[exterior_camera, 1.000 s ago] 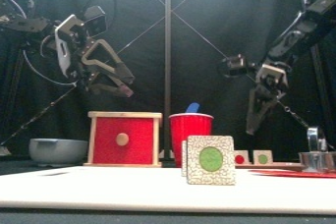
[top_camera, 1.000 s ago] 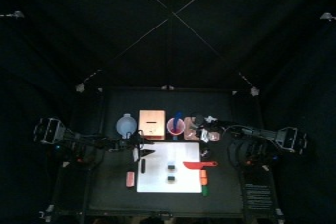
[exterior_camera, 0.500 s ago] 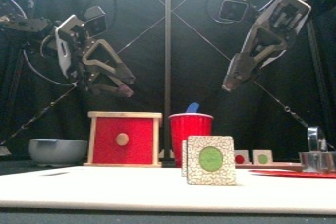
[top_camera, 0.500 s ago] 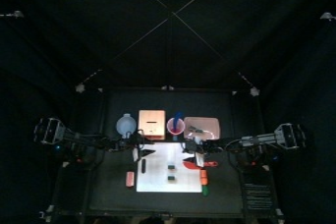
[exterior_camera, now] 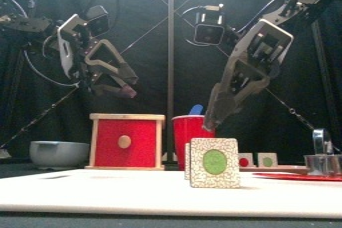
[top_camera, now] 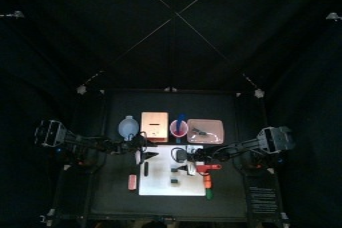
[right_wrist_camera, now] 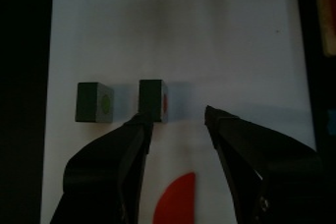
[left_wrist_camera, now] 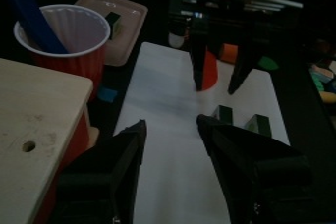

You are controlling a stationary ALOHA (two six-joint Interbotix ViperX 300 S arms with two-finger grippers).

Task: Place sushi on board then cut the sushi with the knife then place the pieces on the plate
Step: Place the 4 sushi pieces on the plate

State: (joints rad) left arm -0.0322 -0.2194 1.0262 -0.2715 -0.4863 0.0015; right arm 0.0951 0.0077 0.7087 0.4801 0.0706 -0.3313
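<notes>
Sushi shows as two dark green blocks standing side by side, a little apart, on the white board [right_wrist_camera: 184, 41]: a first block [right_wrist_camera: 152, 98] and a second block [right_wrist_camera: 92, 102]. The right tool [right_wrist_camera: 178, 115] hangs over the board with its jaws apart. In its wrist view, one jaw's tip lines up just beside the first block. A red thing [right_wrist_camera: 182, 196] with a rounded end lies on the board nearer that tool; what it is cannot be told. The left tool [left_wrist_camera: 171, 123] is held up over the board's left part, near the wooden box [top_camera: 154, 125], and its jaws are also apart. Toward the back of the counter [top_camera: 107, 197], behind the board, stand a blue-grey bowl [top_camera: 127, 127], the box, a red cup [left_wrist_camera: 59, 36] with a blue knife [left_wrist_camera: 33, 17] upright in it, and the pink tray [top_camera: 206, 129], in a row from left to right.
</notes>
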